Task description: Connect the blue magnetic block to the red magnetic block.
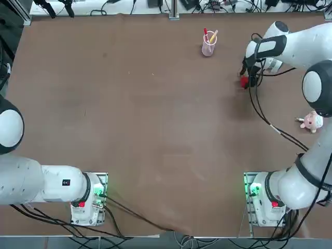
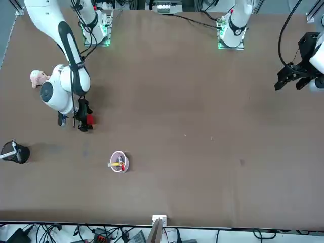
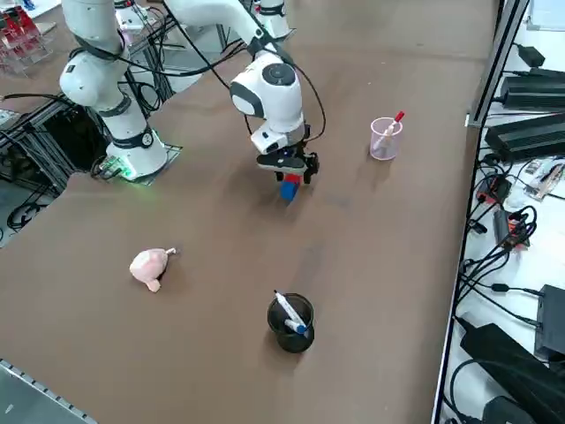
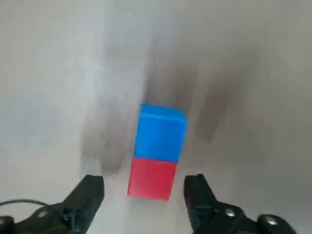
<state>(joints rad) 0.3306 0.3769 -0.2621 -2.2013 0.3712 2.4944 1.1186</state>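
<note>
The blue block [image 4: 162, 131] and red block [image 4: 152, 178] sit joined on the bench [image 4: 48, 73]; the right gripper [image 4: 144, 192], fingers apart, should lift straight up without nudging them.

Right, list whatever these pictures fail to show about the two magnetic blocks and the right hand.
- Blue magnetic block: hidden in the top view by the right arm's wrist; plainly visible in the right side view.
- Red magnetic block: in the right side view, barely visible under the right hand.
- Top and front views: the hand's fingers are too small to separate.
- Wrist view: both blocks show plainly, joined end to end.
</note>
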